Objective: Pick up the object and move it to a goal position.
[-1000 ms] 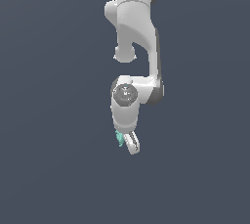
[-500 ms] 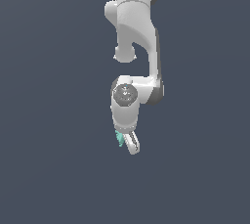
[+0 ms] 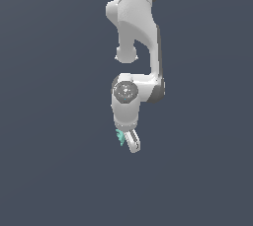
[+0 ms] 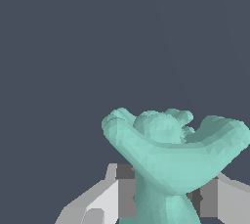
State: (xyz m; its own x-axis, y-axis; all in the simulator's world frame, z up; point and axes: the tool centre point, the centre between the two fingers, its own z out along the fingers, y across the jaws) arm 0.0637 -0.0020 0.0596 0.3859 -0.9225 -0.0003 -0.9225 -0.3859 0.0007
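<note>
The object (image 3: 120, 137) is a small teal-green lumpy shape, showing at the exterior view's left of the white gripper (image 3: 126, 141) that hangs below the arm. In the wrist view the object (image 4: 171, 154) fills the foreground, with curved lobes spreading out above a stem. Its stem sits between the two fingers (image 4: 114, 196), which press on it from both sides. The gripper (image 4: 166, 198) is shut on the object. Only one finger shows clearly in the exterior view.
The white arm (image 3: 136, 32) reaches down from the top of the exterior view. Around it lies a plain dark grey-blue background with no other objects or edges in sight.
</note>
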